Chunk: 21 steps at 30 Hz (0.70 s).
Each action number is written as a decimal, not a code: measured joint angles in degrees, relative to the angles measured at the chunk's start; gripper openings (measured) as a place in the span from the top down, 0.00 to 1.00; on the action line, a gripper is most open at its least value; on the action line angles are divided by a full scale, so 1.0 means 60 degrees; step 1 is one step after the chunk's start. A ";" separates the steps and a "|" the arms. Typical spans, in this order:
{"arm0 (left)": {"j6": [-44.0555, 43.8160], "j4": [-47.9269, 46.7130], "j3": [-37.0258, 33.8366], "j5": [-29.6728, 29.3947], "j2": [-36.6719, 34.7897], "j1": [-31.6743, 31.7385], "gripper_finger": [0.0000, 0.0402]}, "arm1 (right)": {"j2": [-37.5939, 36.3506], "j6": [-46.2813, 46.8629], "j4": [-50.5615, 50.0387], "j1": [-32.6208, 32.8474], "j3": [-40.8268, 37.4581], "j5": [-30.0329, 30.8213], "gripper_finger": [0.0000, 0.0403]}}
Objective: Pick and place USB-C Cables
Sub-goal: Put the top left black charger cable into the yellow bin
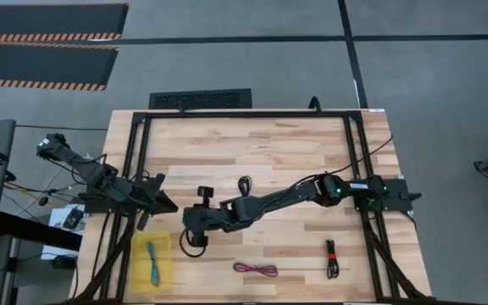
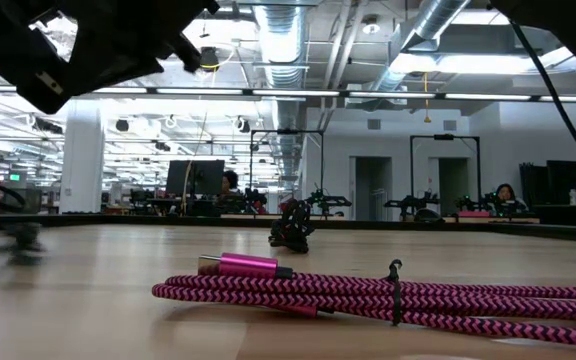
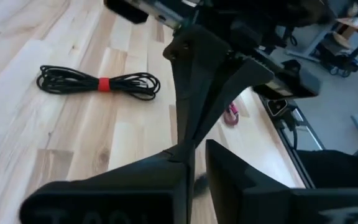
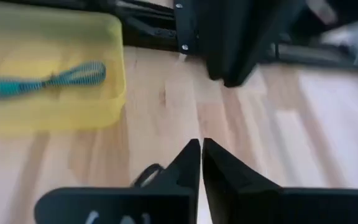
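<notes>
Room: open workshop hall seen across the table in the low view; exposed silver ducts and strip lights overhead; white walls, monitors and further benches far back; two people seated at distant desks.
Floor: grey concrete; hazard-striped dark mats at the far left corner.
Table: pale butcher-block wood in lengthwise planks, matte grain; framed by black metal rails.
Right arm: dark jointed links reaching from the right edge across the table centre.
Left arm: dark, angular; parked at the left edge beside the tray.
Yellow tray: translucent plastic, rounded corners; near front left corner.
Right gripper: well above the wood just right of the tray; fingers pressed together; a black cable loop lies at its tip, grip on it cannot be told.
Left gripper: fingers close together, holding nothing.
Magenta cable: braided weave, metallic pink plug; lying flat near front edge, centre.
Teal cable: thin bundle; inside the yellow tray.
Red-tied black cable: smooth black strands cinched by a red band; front right.
Black cable: small coil; mid-table, behind the right arm.
</notes>
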 joint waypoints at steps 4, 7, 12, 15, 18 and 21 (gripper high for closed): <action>0.0028 -0.0144 -0.0012 -0.0354 0.0032 -0.0001 0.88 | 0.0126 0.3010 -0.0055 -0.0341 -0.0106 -0.0784 0.89; 0.0032 -0.0481 -0.0019 -0.1252 0.0143 -0.0004 0.84 | 0.0437 0.4098 0.0176 -0.0474 -0.0103 -0.1766 0.82; -0.0123 -0.1209 -0.0035 -0.2214 0.0475 0.0000 0.81 | 0.1210 0.4324 0.0703 -0.0102 -0.0124 -0.2752 0.65; -0.0132 -0.1144 -0.0034 -0.2491 0.0721 -0.0004 0.79 | 0.1381 0.4255 0.0875 0.0059 -0.0117 -0.2536 0.56; -0.0092 -0.1134 -0.0034 -0.2722 0.0917 0.0000 0.78 | 0.1379 0.4251 0.0464 0.0069 -0.0103 -0.2245 0.52; -0.0089 -0.1123 -0.0034 -0.2750 0.1081 -0.0001 0.77 | 0.1377 0.4305 -0.0236 0.0064 -0.0103 -0.2011 0.55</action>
